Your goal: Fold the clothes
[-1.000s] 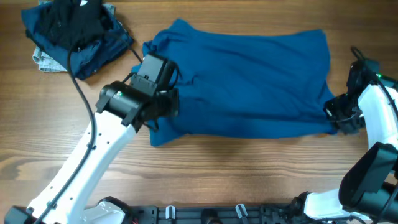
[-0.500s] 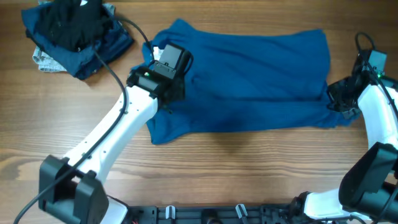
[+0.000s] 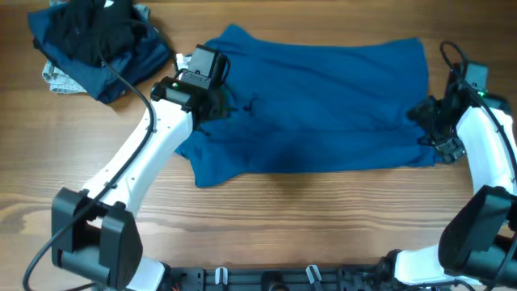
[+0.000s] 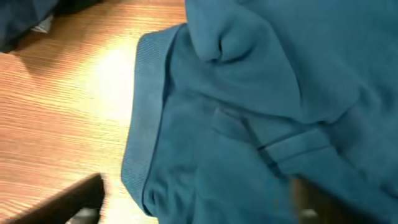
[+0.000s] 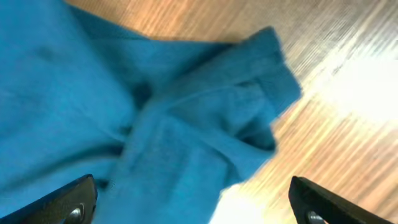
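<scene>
A blue garment lies spread across the middle of the table, partly folded over itself, with a narrow tail at its lower left. My left gripper hovers over its left edge. In the left wrist view that gripper is open, its dark fingers wide apart over the ribbed hem, holding nothing. My right gripper is at the garment's right edge. In the right wrist view it is open, and the cloth's loose corner lies rumpled on the wood between its fingertips.
A heap of dark blue and black clothes sits at the table's far left corner, with the left arm's cable running past it. Bare wood shows in front of the blue garment.
Both grippers were shut on the garment's edges, carried them toward the far side, and have now opened and let go. The garment's near edge lies farther back than before.
</scene>
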`<state>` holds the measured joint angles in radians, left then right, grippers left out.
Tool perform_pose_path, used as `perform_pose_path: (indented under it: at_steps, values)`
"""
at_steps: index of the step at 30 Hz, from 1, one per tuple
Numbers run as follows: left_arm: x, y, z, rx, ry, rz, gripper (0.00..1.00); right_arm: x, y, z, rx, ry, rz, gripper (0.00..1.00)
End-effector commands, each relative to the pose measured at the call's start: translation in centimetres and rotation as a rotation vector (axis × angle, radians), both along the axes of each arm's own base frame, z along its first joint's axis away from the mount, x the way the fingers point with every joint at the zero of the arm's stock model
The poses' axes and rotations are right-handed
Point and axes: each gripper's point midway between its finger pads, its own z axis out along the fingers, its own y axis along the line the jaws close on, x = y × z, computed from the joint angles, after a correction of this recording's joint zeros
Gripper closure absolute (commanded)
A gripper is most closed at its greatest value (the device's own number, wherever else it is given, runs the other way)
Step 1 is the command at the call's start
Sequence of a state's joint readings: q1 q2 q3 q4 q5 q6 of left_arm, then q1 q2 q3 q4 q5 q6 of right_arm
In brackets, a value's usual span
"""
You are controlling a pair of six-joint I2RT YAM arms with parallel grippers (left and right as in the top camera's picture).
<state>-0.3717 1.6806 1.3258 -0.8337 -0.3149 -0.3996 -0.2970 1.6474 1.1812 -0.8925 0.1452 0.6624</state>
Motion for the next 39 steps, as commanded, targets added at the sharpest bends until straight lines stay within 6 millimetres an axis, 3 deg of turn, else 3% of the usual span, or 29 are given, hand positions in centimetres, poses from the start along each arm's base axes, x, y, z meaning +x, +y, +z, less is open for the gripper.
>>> perform_pose_path:
  at_steps: [1,4,6,9,12,19,20,21,23,30,34,39]
  values:
    - [-0.4,0.3,3.9,-0.022,-0.081,0.002,0.00,0.3,-1.3,1.5,-0.062,0.016,0.111,0.00]
    - [-2.8,-2.3,4.2,-0.154,-0.010,-0.078,0.03,-0.2,-1.1,1.4,-0.057,0.041,0.131,0.01]
    - [-4.4,-4.4,3.8,-0.249,0.063,-0.137,0.13,-0.5,-1.1,1.3,-0.051,0.050,0.122,0.00]
    - [-6.4,-5.9,2.0,-0.297,0.175,-0.176,0.28,-0.6,-1.3,1.0,-0.050,0.051,0.108,0.01]
    - [-7.6,-6.8,-0.3,-0.327,0.264,-0.190,0.29,-0.8,-2.0,0.2,-0.031,0.039,0.136,0.01]
    - [-7.8,-7.1,-4.7,-0.307,0.384,-0.171,0.35,-0.7,-2.2,-1.6,0.056,-0.016,0.179,0.05]
    - [-8.0,-7.1,-5.5,-0.304,0.412,-0.167,0.37,-0.5,-1.8,-2.3,0.078,-0.026,0.203,0.11]
    - [-8.1,-7.2,-6.3,-0.305,0.440,-0.164,0.40,-0.4,-1.3,-3.0,0.105,-0.031,0.224,0.33]
    - [-8.3,-7.3,-7.0,-0.302,0.462,-0.160,0.41,-0.6,-1.3,-3.9,0.115,-0.015,0.218,0.41]
    - [-8.4,-7.2,-7.7,-0.293,0.479,-0.168,0.39,-0.1,-2.4,-5.6,0.107,-0.013,0.192,0.37]
    - [-8.2,-7.3,-7.7,-0.292,0.473,-0.179,0.37,-1.1,-4.4,-6.2,0.080,0.017,0.150,0.35]
    - [-7.8,-7.5,-7.8,-0.297,0.459,-0.183,0.36,-1.5,-4.9,-6.5,0.078,0.021,0.162,0.35]
